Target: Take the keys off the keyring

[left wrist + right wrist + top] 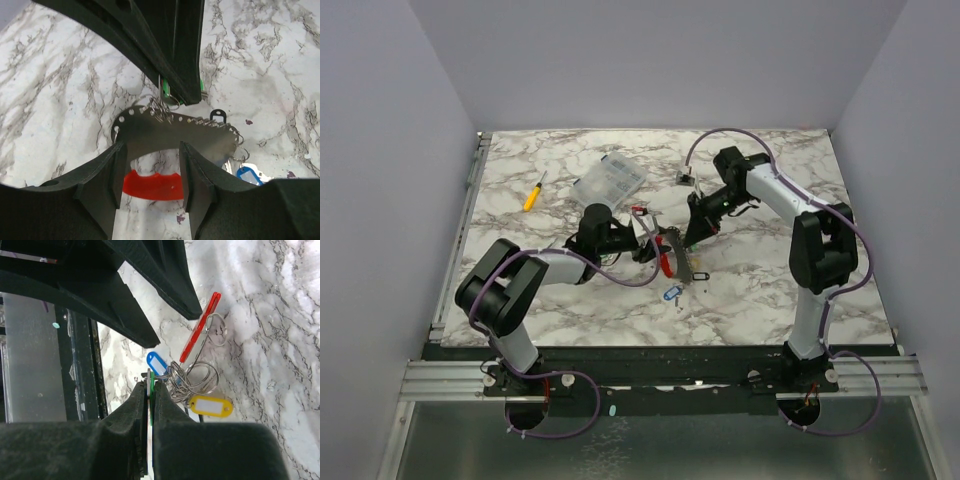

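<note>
The keyring's red arc-shaped fob hangs above the marble between the fingers of my left gripper, which stands open around it without clamping it. A grey curved plate with a row of holes spans just beyond those fingers. Silvery wire rings bunch next to the red fob. My right gripper is shut on a green key tag. A blue tag and a yellow tag hang from the rings. From above, both grippers meet at the fob.
A blue tag hangs above the marble just in front of the grippers. A clear plastic box and a yellow-handled screwdriver sit at the back left. The table's metal front rail runs along the near edge.
</note>
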{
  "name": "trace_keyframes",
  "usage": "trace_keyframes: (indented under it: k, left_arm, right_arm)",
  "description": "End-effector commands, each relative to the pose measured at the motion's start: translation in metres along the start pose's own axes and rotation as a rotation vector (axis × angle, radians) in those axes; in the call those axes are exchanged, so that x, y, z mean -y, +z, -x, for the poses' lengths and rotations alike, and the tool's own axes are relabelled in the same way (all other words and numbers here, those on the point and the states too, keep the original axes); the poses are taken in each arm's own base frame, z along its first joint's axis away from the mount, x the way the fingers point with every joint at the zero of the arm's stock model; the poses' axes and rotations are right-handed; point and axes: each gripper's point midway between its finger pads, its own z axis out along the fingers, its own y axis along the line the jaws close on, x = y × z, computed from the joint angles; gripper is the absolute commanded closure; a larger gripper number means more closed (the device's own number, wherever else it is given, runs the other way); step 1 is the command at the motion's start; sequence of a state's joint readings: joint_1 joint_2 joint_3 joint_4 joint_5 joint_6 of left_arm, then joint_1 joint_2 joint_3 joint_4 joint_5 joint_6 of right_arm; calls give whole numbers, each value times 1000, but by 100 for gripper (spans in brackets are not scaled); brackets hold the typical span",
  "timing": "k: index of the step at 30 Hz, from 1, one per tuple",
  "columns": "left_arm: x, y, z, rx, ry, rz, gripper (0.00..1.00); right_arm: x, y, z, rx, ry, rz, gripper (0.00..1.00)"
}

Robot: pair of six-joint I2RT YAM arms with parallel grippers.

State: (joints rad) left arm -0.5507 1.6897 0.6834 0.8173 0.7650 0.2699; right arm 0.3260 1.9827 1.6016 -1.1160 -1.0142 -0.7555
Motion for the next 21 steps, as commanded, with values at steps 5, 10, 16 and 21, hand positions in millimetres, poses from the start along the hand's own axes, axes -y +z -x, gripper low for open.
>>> trace_keyframes:
  k: [5,10,16,21]
  left_arm:
    - [5,11,28,53,117,-48,50]
    - [16,10,33,61,124,-81,61]
    - [22,17,-2,-100,246,-122,54]
    - [15,30,-30,-224,251,-151,50]
  right_arm:
    - [-16,4,6,6,-13,54,99]
    - [-7,8,4,5,10,40,99]
    - [10,12,3,-2,18,-13,99]
    - [11,13,4,6,14,-9,99]
